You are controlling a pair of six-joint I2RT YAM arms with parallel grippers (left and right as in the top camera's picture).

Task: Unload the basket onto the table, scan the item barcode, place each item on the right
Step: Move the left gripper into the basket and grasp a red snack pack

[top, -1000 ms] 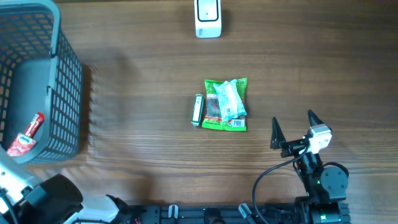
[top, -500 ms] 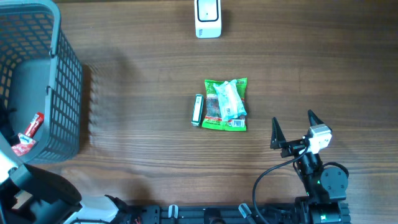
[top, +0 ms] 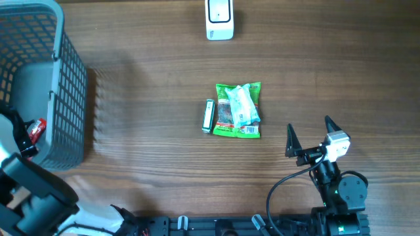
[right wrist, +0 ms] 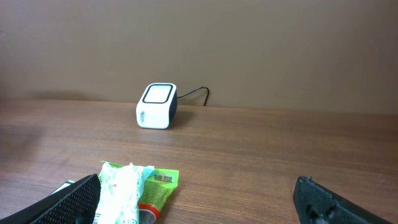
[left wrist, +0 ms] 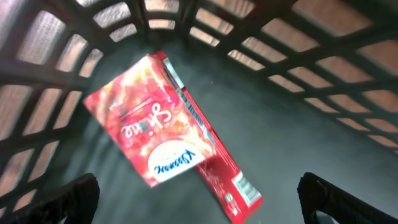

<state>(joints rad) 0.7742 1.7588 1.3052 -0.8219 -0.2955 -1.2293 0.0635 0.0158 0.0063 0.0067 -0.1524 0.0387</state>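
Packets lie in two spots on the brown table, and the white scanner sits at its far edge with its flat face up. Well to the left of the scanner stands a grey basket. A red packet lies flat on the dark floor of that basket, with white writing on it and what may be a barcode at one end, but it is too blurry to be sure. The left gripper hangs over the red packet with its two fingers spread wide, one on each side, and it holds nothing. On the robot's side of the scanner, well apart from it, lies a green packet, with a small stick-shaped thing just beside its left edge. The right gripper is further from the scanner than the green packet and off to the right. It is wide open too, with nothing in it, and it points toward the scanner.
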